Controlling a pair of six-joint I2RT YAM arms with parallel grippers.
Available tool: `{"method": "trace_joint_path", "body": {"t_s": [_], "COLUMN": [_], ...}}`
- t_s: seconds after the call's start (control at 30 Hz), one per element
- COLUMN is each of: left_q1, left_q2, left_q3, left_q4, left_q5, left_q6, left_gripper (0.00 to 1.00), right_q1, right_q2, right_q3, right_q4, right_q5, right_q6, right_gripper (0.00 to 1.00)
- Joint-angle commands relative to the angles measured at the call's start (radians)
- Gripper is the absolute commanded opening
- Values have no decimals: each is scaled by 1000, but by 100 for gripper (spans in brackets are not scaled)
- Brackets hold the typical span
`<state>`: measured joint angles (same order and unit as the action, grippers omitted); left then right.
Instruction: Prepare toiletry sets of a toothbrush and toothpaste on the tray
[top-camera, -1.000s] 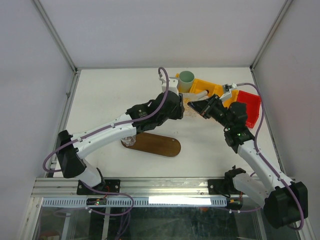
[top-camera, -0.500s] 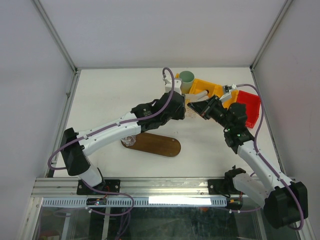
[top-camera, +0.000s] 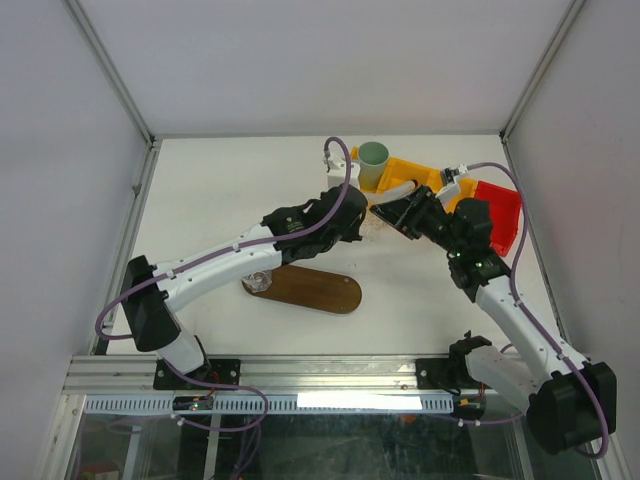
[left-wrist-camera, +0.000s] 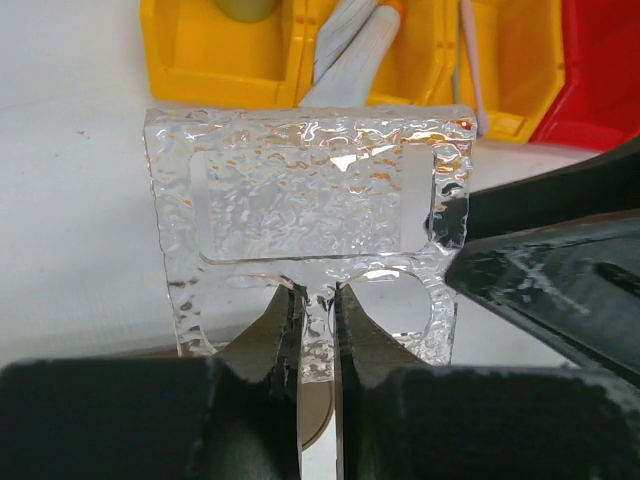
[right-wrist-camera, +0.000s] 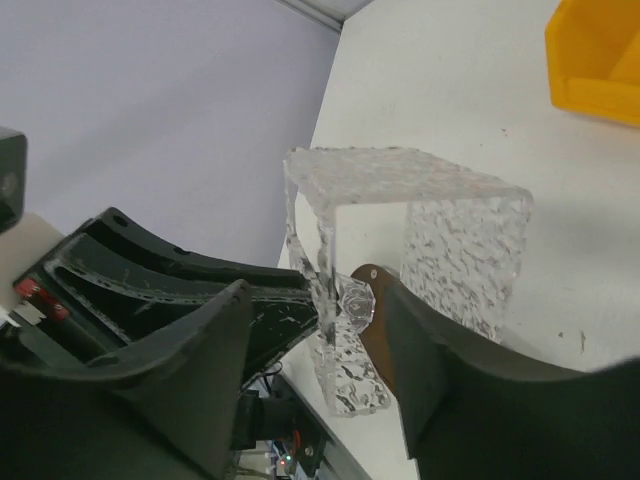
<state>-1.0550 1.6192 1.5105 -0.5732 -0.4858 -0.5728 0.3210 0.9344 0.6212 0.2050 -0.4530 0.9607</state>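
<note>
Tabletop (top-camera: 200, 190): matte off-white and lightly speckled, it fills the floor of the enclosure.
Room: plain white walls (top-camera: 300, 60) close off the far, left and right edges; a metal rail (top-camera: 300, 372) runs along the near edge beside the arm bases.
Tray (top-camera: 310, 290): a dark brown oval lying flat near the middle of the near edge, with a clear glass (top-camera: 258, 283) at its left end.
Far right corner: a mint-green cup (top-camera: 373, 160), a yellow bin (left-wrist-camera: 200, 90) and a red bin (top-camera: 500, 215) stand in a row.
Toiletries: a white tube (left-wrist-camera: 350, 50) and a pinkish brush (left-wrist-camera: 468, 60) lie in the yellow bin, well apart from the tray.
Left end effector (left-wrist-camera: 318, 330): pressed together on a thin wall of a clear textured box (left-wrist-camera: 300, 190), just short of the yellow bin.
Right end effector (right-wrist-camera: 315, 290): fingers spread, one on each side of the same box's wall.
</note>
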Motion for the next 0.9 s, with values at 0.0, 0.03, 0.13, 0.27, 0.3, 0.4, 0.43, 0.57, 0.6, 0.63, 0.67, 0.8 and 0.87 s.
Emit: {"method": "trace_joint_path", "body": {"t_s": [0.0, 0.03, 0.13, 0.27, 0.3, 0.4, 0.43, 0.57, 0.6, 0.63, 0.67, 0.8, 0.87], "left_q1": [-10, -10, -10, -10, -10, -9, -9, -10, -10, -10, -10, -10, -10], "left_q2": [-57, -67, -104, -146, -154, -172, -176, -183, -199, -219, -226, -227, -223], "left_q3": [41, 32, -7, -68, -82, -106, -117, -155, -173, -190, -206, -253, -263], "left_q4": [-69, -91, -147, -207, -229, -305, -323, -402, -404, -403, -403, -405, -405], "left_q5": [-52, -61, -72, -51, -52, -45, -37, -30, -18, -5, 8, 27, 30], "left_q6": [2, -8, -33, -64, -76, -105, -107, -159, -175, -189, -203, -243, -264], "left_gripper": [0, 0, 0, 0, 0, 0, 0, 0, 0, 0, 0, 0, 0], "right_q1": [4, 4, 4, 4, 4, 4, 4, 4, 4, 4, 4, 4, 4], "right_q2": [7, 7, 0, -28, -33, -46, -50, -79, -84, -91, -97, -116, -124], "right_q3": [162, 221, 338, 425, 438, 460, 464, 448, 442, 436, 432, 425, 421], "right_q4": [-207, -278, -491, -682, -707, -767, -785, -825, -830, -831, -830, -815, -805], "right_q5": [4, 40, 155, 395, 464, 602, 630, 650, 648, 647, 649, 657, 665], "right_q6": [-247, -304, -446, -594, -626, -712, -731, -764, -765, -765, -762, -757, -761], "right_gripper": [67, 73, 83, 94, 96, 99, 99, 99, 99, 99, 99, 99, 99]}}
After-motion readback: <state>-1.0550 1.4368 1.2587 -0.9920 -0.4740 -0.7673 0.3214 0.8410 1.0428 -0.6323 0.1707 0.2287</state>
